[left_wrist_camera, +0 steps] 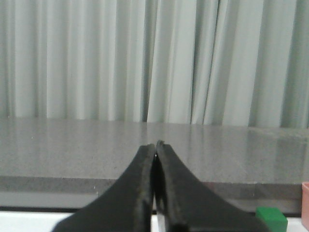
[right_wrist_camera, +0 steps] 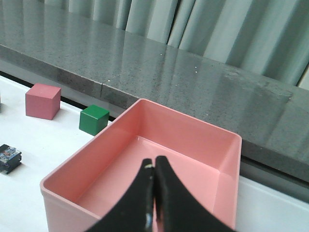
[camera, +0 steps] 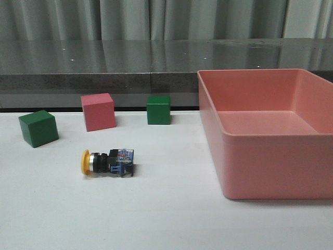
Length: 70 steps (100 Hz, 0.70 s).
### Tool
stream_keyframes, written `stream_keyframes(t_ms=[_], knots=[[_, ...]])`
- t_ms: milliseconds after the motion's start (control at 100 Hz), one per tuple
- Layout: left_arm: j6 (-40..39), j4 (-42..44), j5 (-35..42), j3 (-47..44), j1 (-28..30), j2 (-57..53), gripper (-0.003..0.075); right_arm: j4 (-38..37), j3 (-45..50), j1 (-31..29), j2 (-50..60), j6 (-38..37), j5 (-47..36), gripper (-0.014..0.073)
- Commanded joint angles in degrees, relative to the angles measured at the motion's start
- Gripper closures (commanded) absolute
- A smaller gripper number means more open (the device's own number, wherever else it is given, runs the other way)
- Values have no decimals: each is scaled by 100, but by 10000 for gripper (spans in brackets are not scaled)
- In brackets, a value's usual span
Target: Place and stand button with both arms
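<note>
The button (camera: pixel 107 162) lies on its side on the white table, yellow cap to the left, blue and clear base to the right. Its base end shows at the edge of the right wrist view (right_wrist_camera: pixel 8 157). No arm shows in the front view. My left gripper (left_wrist_camera: pixel 155 144) is shut and empty, held level and facing the grey ledge and curtain. My right gripper (right_wrist_camera: pixel 155 162) is shut and empty, above the open pink bin (right_wrist_camera: pixel 111 135).
A pink bin (camera: pixel 208 112) stands at the right of the table. A green cube (camera: pixel 38 128), a pink cube (camera: pixel 98 111) and a second green cube (camera: pixel 158 109) stand behind the button. A grey ledge (camera: pixel 104 65) runs along the back.
</note>
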<state>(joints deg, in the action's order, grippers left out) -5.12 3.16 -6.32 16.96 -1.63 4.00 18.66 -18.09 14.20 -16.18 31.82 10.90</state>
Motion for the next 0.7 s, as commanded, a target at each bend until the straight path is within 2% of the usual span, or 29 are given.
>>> stream_keyframes(t_ms=[0, 120, 260, 500, 690], knots=[[-57, -65, -828, 964, 15, 785, 740, 52, -146, -32, -46, -24, -409, 655], [163, -178, -2096, 2073, 15, 1964, 740, 52, -146, -32, -46, -24, -409, 655], [1129, -442, -2997, 3052, 15, 3363, 740, 52, -146, -32, -46, -24, -403, 655], [1246, -677, -3034, 3822, 15, 5259, 739, 52, -146, -32, -46, -24, -337, 655], [1611, -819, -3063, 4059, 15, 6161, 737, 52, -146, -32, -46, -24, -191, 655]])
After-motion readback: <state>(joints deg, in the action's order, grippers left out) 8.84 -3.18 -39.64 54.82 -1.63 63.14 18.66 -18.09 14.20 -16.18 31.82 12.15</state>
